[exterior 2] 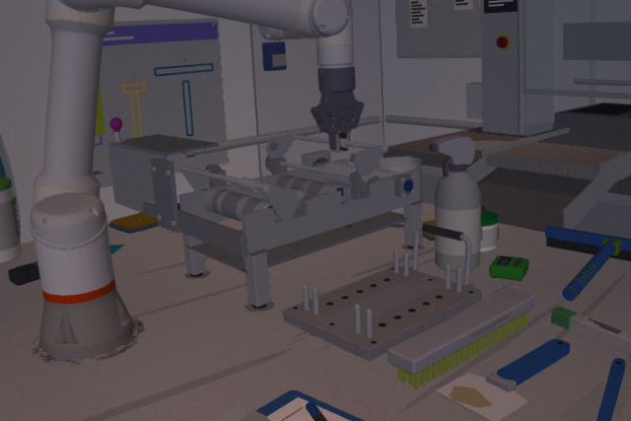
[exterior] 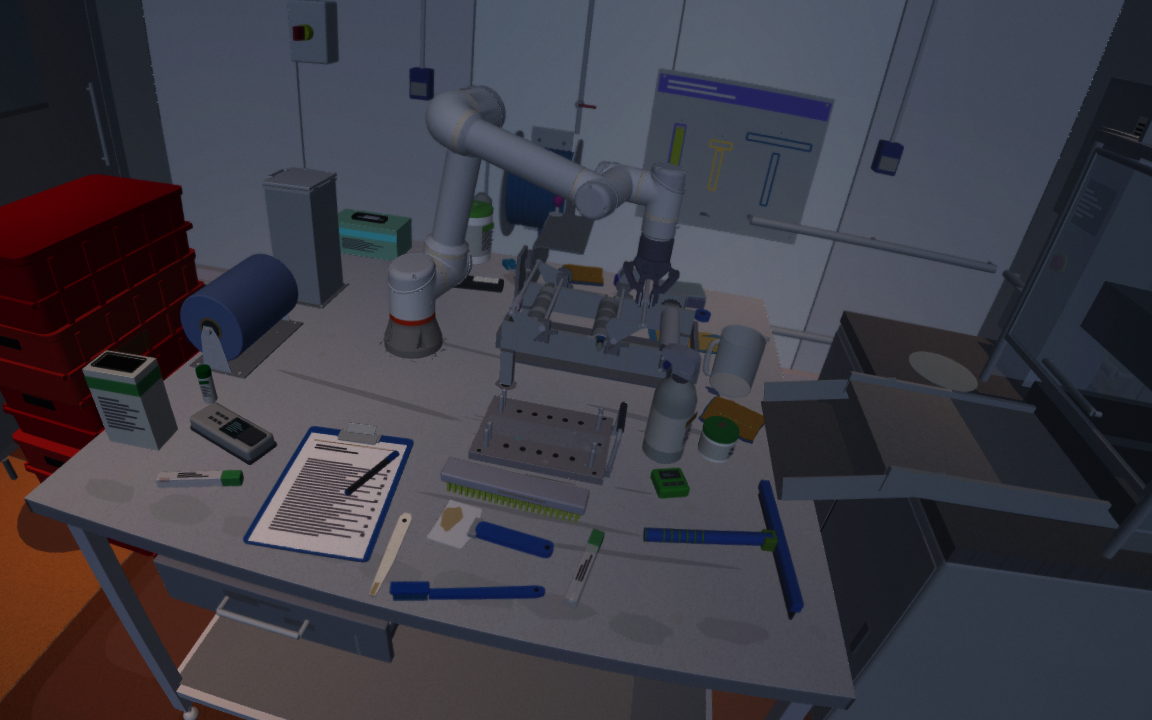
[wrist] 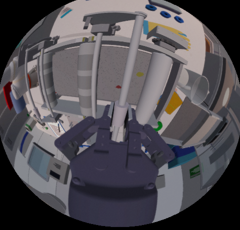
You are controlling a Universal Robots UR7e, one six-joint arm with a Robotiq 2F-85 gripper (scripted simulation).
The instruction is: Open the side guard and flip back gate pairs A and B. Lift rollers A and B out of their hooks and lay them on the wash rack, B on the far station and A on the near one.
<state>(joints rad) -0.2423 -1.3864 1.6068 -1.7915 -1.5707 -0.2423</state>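
The roller frame (exterior: 594, 327) stands on legs at the middle back of the table. Two banded rollers lie in it: one (exterior 2: 232, 201) toward the arm's base, one (exterior 2: 300, 183) in the middle. A plain pale roller (wrist: 153, 86) lies at the frame's far end. A thin gate bar (wrist: 128, 63) runs across the frame above the rollers. The wash rack (exterior: 549, 437), a perforated plate with upright pins, lies on the table in front of the frame and is empty. My gripper (exterior 2: 337, 144) hangs over the frame's far half and is closed around the gate bar's handle end (wrist: 119, 114).
A white mug (exterior: 735, 360) stands by the frame's far end, with a spray bottle (exterior: 672, 412) and a green-lidded jar (exterior: 719, 438) beside the rack. A scrub brush (exterior: 513, 491), blue-handled tools and a clipboard (exterior: 330, 491) cover the table's near half.
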